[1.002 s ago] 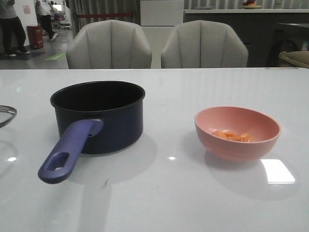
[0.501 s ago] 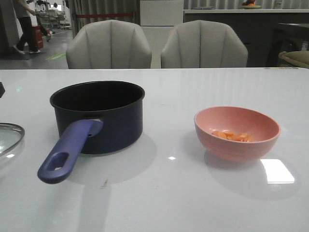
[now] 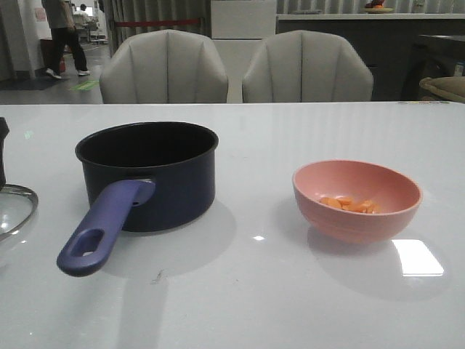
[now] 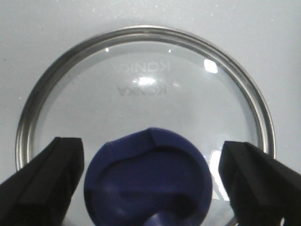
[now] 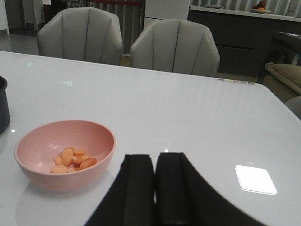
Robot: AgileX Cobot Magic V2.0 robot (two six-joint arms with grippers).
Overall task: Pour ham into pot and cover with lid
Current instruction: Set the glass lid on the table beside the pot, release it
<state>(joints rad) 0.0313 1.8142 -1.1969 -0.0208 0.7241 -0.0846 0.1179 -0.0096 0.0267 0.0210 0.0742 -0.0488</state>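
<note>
The dark navy pot [image 3: 147, 174] stands left of centre, its purple-blue handle [image 3: 102, 227] pointing to the front. The ham [image 3: 352, 205] lies as small orange chunks in the pink bowl [image 3: 357, 200] on the right; both also show in the right wrist view, ham [image 5: 71, 159] in bowl [image 5: 65, 152]. The glass lid [image 3: 14, 207] lies at the far left edge. In the left wrist view my left gripper [image 4: 150, 181] is open, one finger on each side of the lid's dark-blue knob [image 4: 147, 181], apart from it, above the lid's steel rim [image 4: 141, 35]. My right gripper [image 5: 155, 183] is shut and empty, beside the bowl.
Two grey chairs [image 3: 236, 67] stand behind the white table [image 3: 240, 291]. A person [image 3: 62, 36] walks in the far left background. A bright light reflection [image 3: 417, 257] lies on the table right of the bowl.
The lid has come further into the front view at the left edge, and a dark part of the left arm now shows above it. Pot and bowl have not moved.
</note>
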